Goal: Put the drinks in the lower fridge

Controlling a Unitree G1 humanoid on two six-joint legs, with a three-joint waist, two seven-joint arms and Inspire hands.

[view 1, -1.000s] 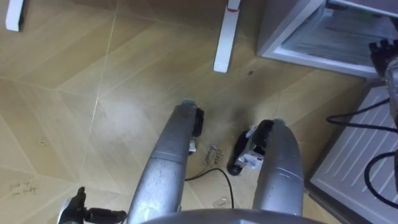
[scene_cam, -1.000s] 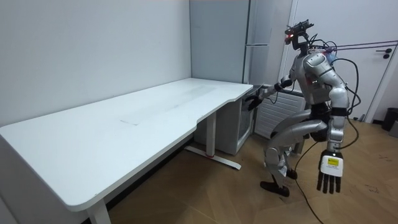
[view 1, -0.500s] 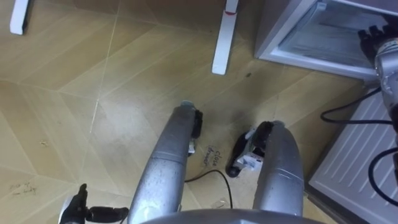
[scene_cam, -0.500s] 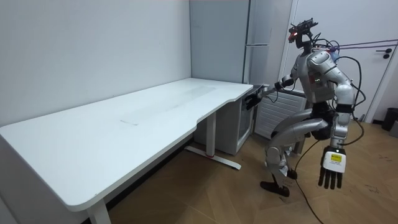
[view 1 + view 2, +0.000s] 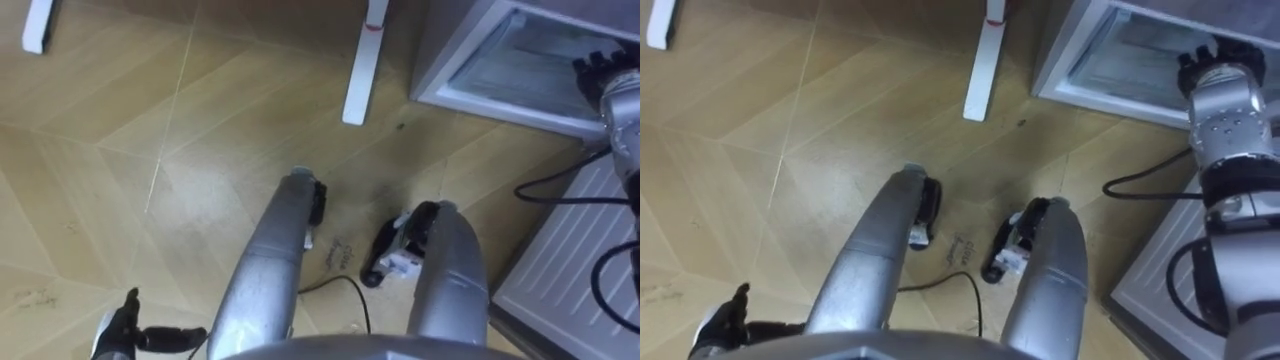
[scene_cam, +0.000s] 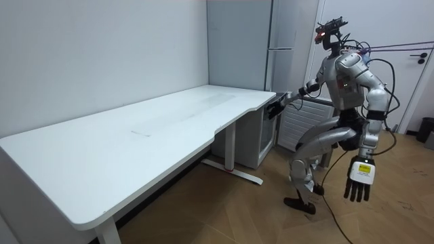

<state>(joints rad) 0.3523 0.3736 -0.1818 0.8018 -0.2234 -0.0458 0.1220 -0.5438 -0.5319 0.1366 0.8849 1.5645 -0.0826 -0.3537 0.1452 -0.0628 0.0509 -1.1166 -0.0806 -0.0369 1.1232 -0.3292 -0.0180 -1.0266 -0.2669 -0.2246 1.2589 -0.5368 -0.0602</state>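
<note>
Holds right hand (image 5: 1218, 60) at fridge (image 5: 1100, 105) rim, 1 o'clock, open; left hand (image 6: 359, 176) at 7 o'clock, fingers straight, apart; open floor (image 5: 760, 120) toward 10.

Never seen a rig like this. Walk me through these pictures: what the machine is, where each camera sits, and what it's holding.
The machine is a humanoid robot that stands on two legs and has two arms ending in hands. The room view comes from a camera standing a few metres off. There the robot stands with bent knees at the end of a white desk, by the fridge, whose lower door is open. The two eye views come from a stereo camera on its head, looking down. The grey shapes in the middle are its own thighs, above the wooden floor. Its right hand reaches to the open fridge; it grips nothing. Its left hand hangs at its side, fingers straight, holding nothing.
</note>
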